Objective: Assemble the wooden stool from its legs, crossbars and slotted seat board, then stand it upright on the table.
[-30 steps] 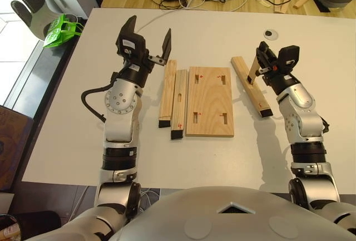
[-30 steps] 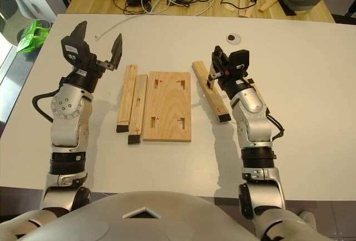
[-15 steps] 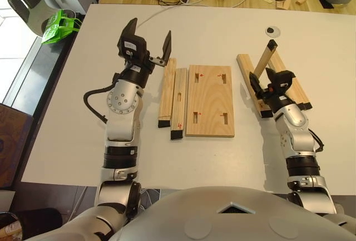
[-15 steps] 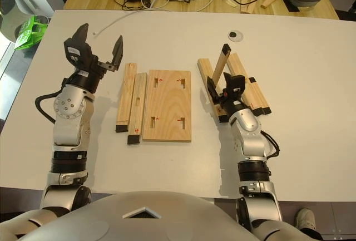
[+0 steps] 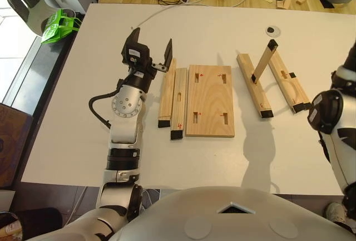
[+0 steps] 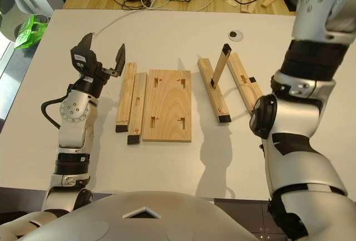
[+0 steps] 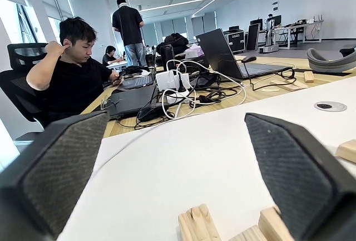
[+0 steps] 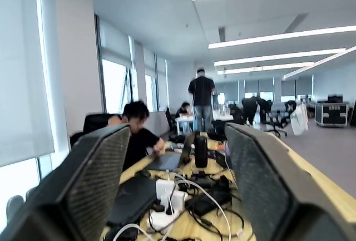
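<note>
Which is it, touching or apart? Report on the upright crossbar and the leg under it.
Touching. In the left eye view the upright crossbar stands with its lower end in the flat-lying leg, with no gap.

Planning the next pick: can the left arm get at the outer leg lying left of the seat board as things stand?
Probably yes. The left gripper is open right by the far end of that leg, nothing lies between them, and its outer side is bare table.
</note>
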Robot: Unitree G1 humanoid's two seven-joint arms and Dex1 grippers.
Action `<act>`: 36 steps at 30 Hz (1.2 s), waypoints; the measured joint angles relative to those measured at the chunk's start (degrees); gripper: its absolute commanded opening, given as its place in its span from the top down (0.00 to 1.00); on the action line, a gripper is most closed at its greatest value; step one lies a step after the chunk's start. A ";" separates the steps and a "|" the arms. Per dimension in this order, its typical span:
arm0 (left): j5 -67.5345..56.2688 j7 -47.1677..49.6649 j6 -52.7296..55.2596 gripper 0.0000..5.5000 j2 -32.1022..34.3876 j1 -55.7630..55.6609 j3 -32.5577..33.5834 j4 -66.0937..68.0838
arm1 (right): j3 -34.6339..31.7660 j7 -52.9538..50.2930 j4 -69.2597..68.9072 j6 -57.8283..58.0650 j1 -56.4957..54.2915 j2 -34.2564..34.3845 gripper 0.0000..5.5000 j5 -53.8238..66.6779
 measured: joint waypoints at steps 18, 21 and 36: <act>0.07 0.41 -0.35 0.18 -0.44 0.18 -0.07 0.13 | 7.55 5.02 -5.00 -3.60 42.60 3.23 0.43 -7.03; 0.23 0.50 -0.40 0.18 -0.60 0.13 -0.23 0.11 | 4.97 8.48 -12.18 -6.18 43.93 4.69 0.43 -2.57; 0.21 -0.62 0.97 0.18 0.12 0.18 -0.33 -2.39 | 0.25 2.22 -32.44 41.90 50.05 7.69 0.43 16.81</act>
